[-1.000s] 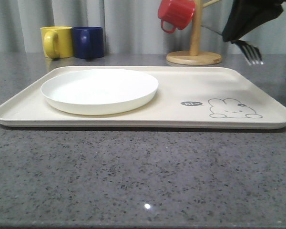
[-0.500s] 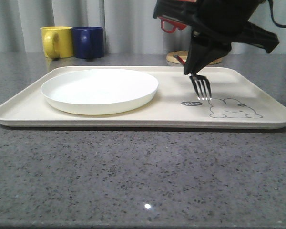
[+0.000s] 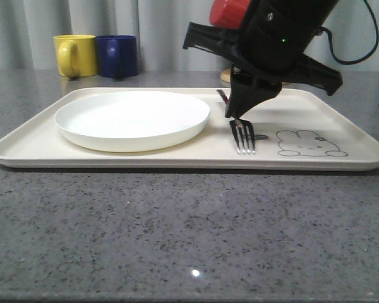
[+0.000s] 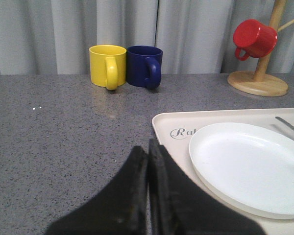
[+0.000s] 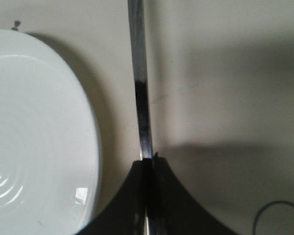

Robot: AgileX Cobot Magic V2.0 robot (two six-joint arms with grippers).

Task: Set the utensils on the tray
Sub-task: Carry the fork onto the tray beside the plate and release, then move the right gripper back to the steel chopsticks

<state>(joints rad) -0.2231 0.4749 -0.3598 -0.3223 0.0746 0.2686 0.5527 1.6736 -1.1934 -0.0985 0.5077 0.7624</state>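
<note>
My left tool (image 4: pixel 148 196) hangs over the grey table (image 3: pixel 177 221) with its fingers pressed together, holding nothing. Farther on, the fork (image 3: pixel 242 134) lies with its tines on the tray (image 3: pixel 145 159), between the plate (image 3: pixel 132 118) and the rabbit drawing (image 3: pixel 311 144). My right tool (image 3: pixel 235 112) is clamped on the fork's handle. Behind stand mugs (image 3: pixel 96 55).

right tool (image 3: pixel 235 112): low, angled down, fingers pinched on fork (image 3: pixel 242 135) | left tool (image 4: pixel 148 161): fingers pressed together
</note>
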